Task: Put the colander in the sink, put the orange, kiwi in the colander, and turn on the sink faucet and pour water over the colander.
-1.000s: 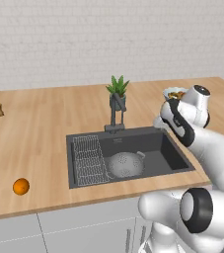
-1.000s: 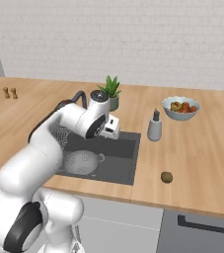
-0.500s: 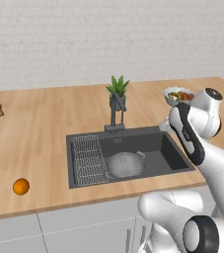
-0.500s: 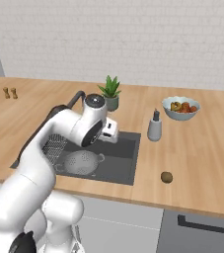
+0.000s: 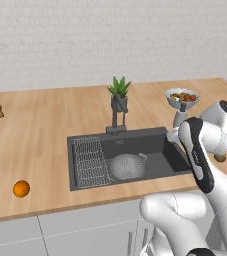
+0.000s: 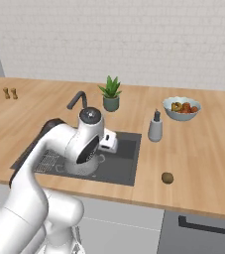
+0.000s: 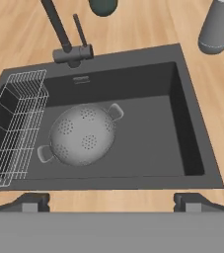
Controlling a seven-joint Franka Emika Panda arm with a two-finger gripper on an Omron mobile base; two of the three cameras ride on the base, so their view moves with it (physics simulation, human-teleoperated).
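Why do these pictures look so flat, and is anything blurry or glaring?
Left base view: even light, a soft shadow under the orange. Right base view: slightly soft, no glare. Hand view: the sharpest, the colander holes crisp in the sink.

colander (image 5: 127, 166) in sink (image 5: 171, 153), orange (image 5: 21, 189) on counter (image 5: 40, 134)

I see flat, even, bright rendered light in all three views, with no glare and no blown highlights. Shadows are faint; the sink (image 7: 192, 123) walls go darkest, and the colander (image 7: 83, 135) casts only a soft shade on the basin floor. Edges look slightly soft, with no visible distortion.
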